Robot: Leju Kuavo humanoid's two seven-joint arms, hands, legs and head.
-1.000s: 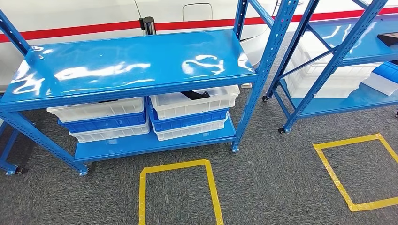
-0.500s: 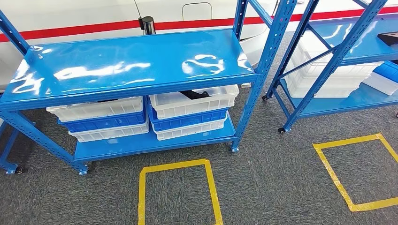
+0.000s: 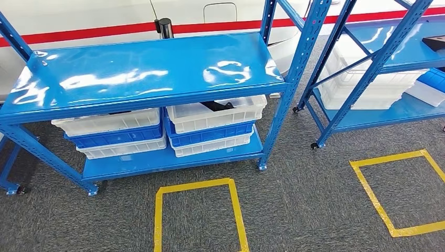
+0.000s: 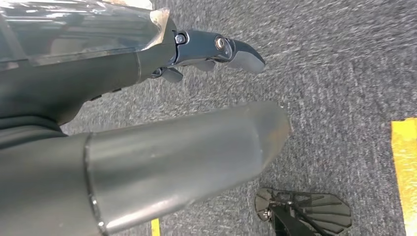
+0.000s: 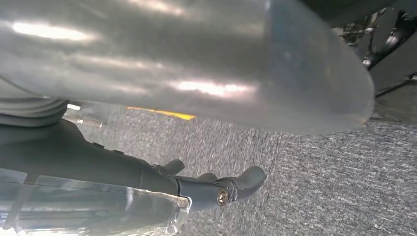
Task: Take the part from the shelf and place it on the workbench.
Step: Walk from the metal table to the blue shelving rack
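Meanwhile, nothing is shifting: both hands are hanging empty, fingers loosely apart, dark part still lying in its white crate.

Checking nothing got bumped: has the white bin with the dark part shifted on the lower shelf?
No. The white bin sits unchanged beside the blue upright post.

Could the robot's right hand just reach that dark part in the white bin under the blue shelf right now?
Probably not yet. The right hand hangs over carpet, holding nothing, and the dark part sits in a white bin tucked under the shelf board.
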